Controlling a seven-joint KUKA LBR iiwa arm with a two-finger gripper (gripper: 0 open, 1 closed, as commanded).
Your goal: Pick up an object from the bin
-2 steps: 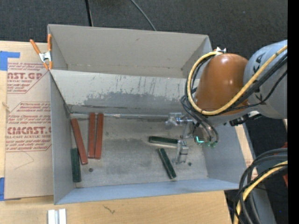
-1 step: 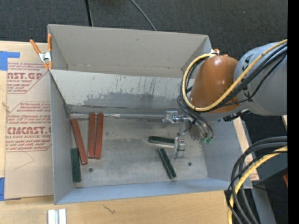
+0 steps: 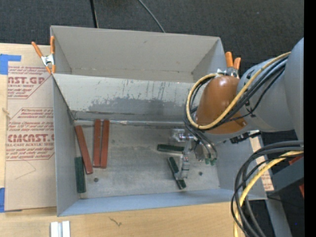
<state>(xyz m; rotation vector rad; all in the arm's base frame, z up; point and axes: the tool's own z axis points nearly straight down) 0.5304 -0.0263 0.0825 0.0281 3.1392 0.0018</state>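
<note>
Dark green stick [image 3: 174, 167] beneath pincer [image 3: 185, 168], right of bin [image 3: 133, 174] floor; opening, grip: cannot tell.

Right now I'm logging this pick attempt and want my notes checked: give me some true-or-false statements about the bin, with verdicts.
1. The end effector is over the right part of the bin. True.
2. The lone dark green stick lies against the wall at the view's top. False: it lies at the floor's lower left, beside the reddish-brown ones.
3. Three reddish-brown sticks lie at the left. True.
4. The things nearest the end effector are reddish-brown. False: a pair of dark green sticks lies there.
</note>
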